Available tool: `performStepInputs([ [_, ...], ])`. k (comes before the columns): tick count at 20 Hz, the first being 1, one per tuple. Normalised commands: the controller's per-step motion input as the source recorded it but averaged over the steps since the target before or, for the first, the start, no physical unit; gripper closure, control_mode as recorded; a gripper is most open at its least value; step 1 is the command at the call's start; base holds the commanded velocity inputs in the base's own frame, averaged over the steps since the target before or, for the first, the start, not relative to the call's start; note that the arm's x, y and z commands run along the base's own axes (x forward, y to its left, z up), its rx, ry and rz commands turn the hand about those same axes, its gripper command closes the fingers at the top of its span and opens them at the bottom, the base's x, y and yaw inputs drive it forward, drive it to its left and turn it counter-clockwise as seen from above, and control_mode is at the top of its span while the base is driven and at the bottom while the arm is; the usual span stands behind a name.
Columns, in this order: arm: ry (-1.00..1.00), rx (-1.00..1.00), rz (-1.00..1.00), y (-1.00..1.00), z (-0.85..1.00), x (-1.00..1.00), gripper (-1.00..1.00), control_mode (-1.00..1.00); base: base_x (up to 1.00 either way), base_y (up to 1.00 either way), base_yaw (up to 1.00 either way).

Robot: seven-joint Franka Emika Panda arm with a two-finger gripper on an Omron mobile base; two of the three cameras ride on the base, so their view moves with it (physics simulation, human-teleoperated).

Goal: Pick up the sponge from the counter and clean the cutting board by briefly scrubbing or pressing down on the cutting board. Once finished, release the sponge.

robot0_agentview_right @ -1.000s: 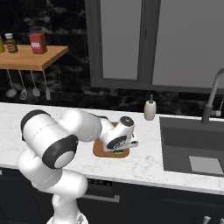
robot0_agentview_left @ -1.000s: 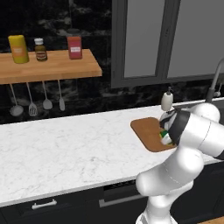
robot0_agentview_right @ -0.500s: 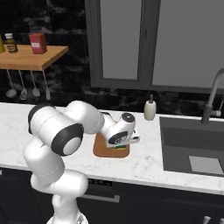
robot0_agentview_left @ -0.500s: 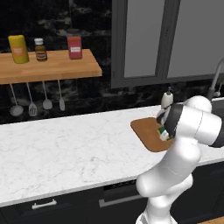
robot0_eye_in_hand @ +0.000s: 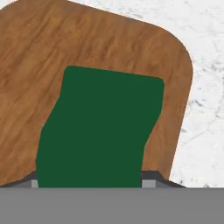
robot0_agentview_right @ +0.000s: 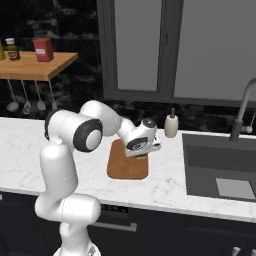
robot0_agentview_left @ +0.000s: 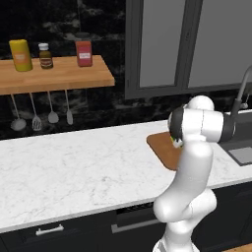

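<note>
While the hand (robot0_agentview_right: 141, 153) grips the sponge (robot0_eye_in_hand: 100, 127), its green face sits over the cutting board (robot0_eye_in_hand: 65, 39).

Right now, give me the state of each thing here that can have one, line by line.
sponge: held in the gripper, green side facing the hand camera, over the cutting board.
gripper: shut on the sponge, low over the board.
cutting board: flat on the counter, beside the sink.
sink: no water seen running.
</note>
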Motion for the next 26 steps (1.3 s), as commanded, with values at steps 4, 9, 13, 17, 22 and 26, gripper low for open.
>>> performStepInputs([
  [4,0.00,0.00,0.12,0.00,-0.06,0.92,1.00,-1.00,0.00,0.00,0.00],
  [9,0.00,0.01,0.14,0.00,-0.04,0.81,1.00,-1.00,0.00,0.00,0.00],
  [13,0.03,0.01,0.16,0.00,-0.15,0.24,1.00,-1.00,0.00,0.00,0.00],
  [17,0.06,0.00,0.16,0.00,-0.29,-0.12,1.00,-1.00,0.00,0.00,0.00],
  [22,0.01,-0.01,0.28,0.54,-0.10,-0.54,1.00,-1.00,0.00,0.00,0.00],
  [26,0.00,-0.05,0.32,0.87,-0.03,-0.56,1.00,-1.00,0.00,0.00,0.00],
])
